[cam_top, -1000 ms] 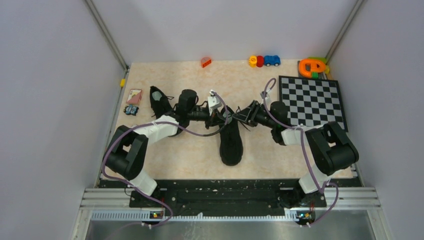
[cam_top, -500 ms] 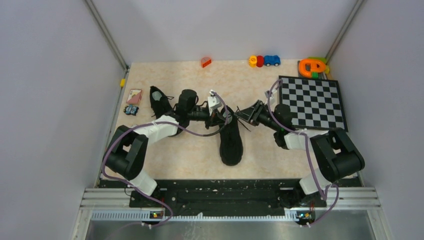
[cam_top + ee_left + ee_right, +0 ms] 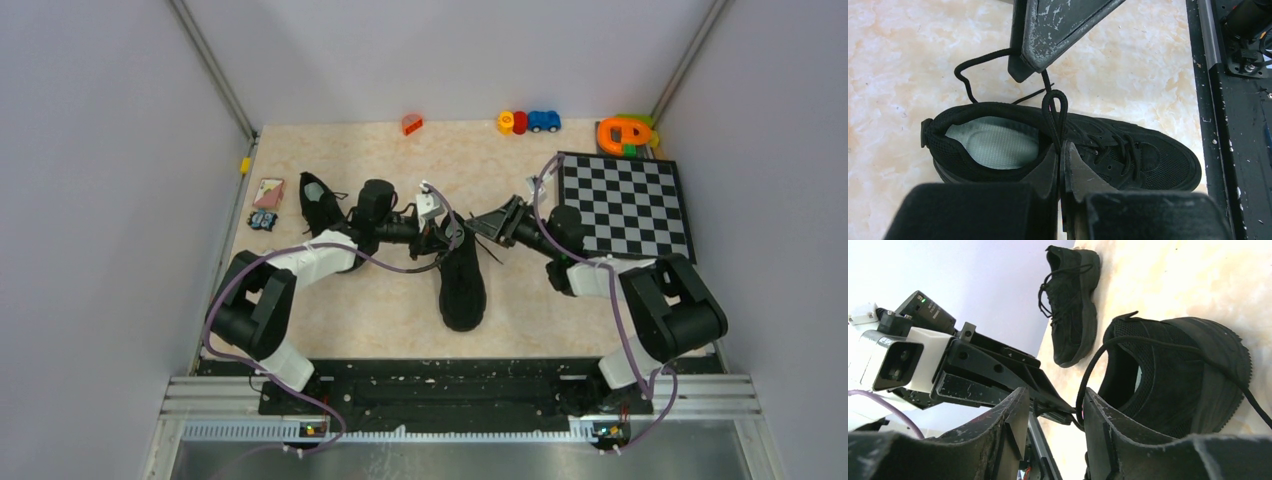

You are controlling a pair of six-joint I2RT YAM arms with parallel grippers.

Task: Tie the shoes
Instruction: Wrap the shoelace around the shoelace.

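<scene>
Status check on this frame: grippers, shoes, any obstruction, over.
Left gripper shut on lace loop. Right gripper open, lace strand running between its fingers. Centre shoe bow not yet tied; second shoe apart, to its left. Nothing in the way.

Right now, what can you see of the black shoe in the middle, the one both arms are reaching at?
The middle shoe is an all-black low-top sneaker with a mesh-looking upper, a chunky treaded sole and a pale grey-green insole. It stands on its sole on the marbled table, toe toward the arms' bases. Its thin lace is untied. The left gripper is shut on a loop of it, and another strand passes between the open fingers of the right gripper.
</scene>
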